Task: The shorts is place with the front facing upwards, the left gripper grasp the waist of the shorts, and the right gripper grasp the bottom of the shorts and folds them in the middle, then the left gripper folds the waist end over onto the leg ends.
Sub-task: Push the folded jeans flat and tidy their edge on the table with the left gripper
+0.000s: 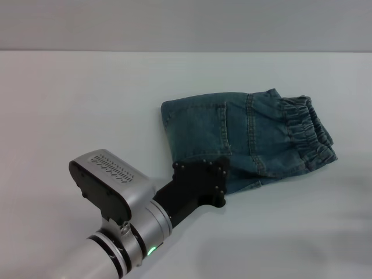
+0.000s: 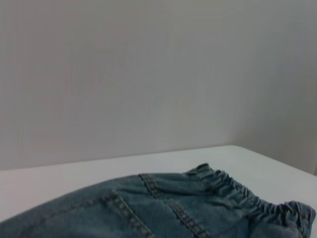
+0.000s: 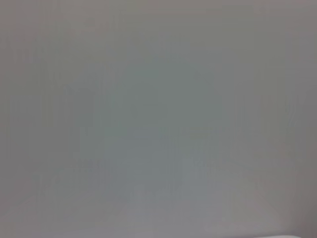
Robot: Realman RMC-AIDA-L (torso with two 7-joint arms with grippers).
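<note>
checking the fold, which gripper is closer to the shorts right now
Left. The left gripper is at the near edge of the folded shorts, its black body overlapping the denim. The right gripper is out of view.

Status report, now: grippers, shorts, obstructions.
Left gripper at the near edge of the shorts, fingers hidden. Right gripper out of view. Shorts folded on the table, waistband on the right. Nothing in the way.

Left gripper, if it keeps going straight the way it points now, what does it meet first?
Most likely the shorts: the left gripper already sits at their near edge, aimed across the denim toward the waist. Its height above the cloth is unclear.
</note>
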